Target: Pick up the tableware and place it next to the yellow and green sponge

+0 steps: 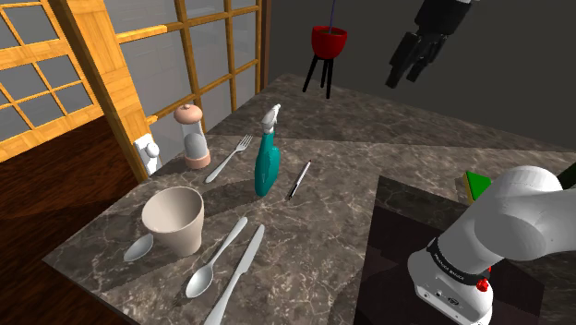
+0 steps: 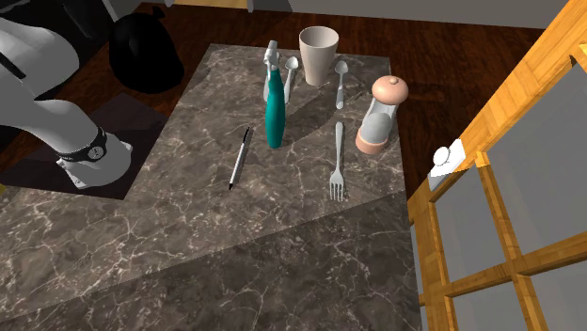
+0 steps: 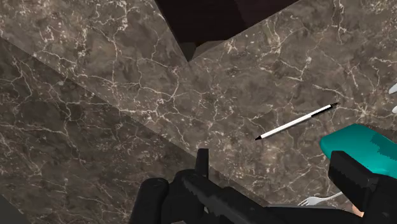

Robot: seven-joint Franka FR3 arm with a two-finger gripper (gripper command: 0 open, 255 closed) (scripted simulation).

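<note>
The arm [image 1: 517,217] hides most of the sponge [image 1: 476,185], the cup [image 1: 174,220] covers part of one spoon [image 1: 138,246], and the teal spray bottle [image 3: 359,147] is cut off by the wrist view's edge.

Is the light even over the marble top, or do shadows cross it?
Uneven. Shoulder view: slanted lighter and darker bands cross the dark veined marble top. Wrist view: a sharp diagonal edge splits it, the thin black-and-white pen lying on the brighter side.

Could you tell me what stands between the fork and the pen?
The teal bottle stands between fork and pen, as the shoulder view shows.
</note>
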